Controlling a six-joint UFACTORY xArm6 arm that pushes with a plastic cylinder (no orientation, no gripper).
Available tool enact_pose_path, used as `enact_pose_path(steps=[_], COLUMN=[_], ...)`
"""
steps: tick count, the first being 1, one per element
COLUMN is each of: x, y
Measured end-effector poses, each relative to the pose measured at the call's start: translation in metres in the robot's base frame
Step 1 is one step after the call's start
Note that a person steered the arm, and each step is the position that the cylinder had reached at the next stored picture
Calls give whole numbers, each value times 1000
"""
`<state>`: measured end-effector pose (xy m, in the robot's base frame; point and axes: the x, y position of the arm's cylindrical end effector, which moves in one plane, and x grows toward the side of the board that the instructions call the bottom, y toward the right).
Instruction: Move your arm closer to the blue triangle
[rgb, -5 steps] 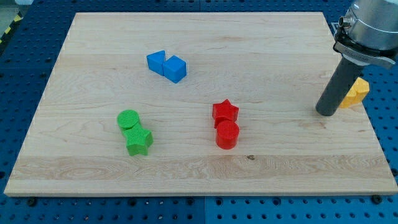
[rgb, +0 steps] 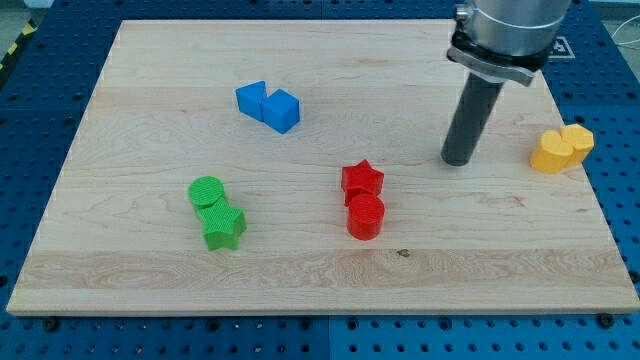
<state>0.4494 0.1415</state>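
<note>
The blue triangle (rgb: 251, 98) lies in the upper left part of the wooden board (rgb: 150, 280), touching a blue cube (rgb: 282, 110) on its right. My tip (rgb: 457, 159) rests on the board right of centre, far to the right of the blue triangle and slightly lower in the view. It touches no block. The dark rod rises from it to the arm at the view's top right.
A red star (rgb: 362, 180) and a red cylinder (rgb: 365, 216) sit together at centre, left of and below my tip. A green cylinder (rgb: 207, 192) and green star (rgb: 223, 227) sit lower left. Two yellow blocks (rgb: 561, 149) lie at the right edge.
My tip has slid left, away from the yellow blocks and toward the board's middle. The yellow blocks now show fully. No block has moved.
</note>
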Motion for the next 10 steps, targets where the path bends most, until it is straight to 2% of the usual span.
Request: enact_pose_path(steps=[3,6,7,10], x=[-105,-129,-137,-129], y=[-103,-246,-268,-269])
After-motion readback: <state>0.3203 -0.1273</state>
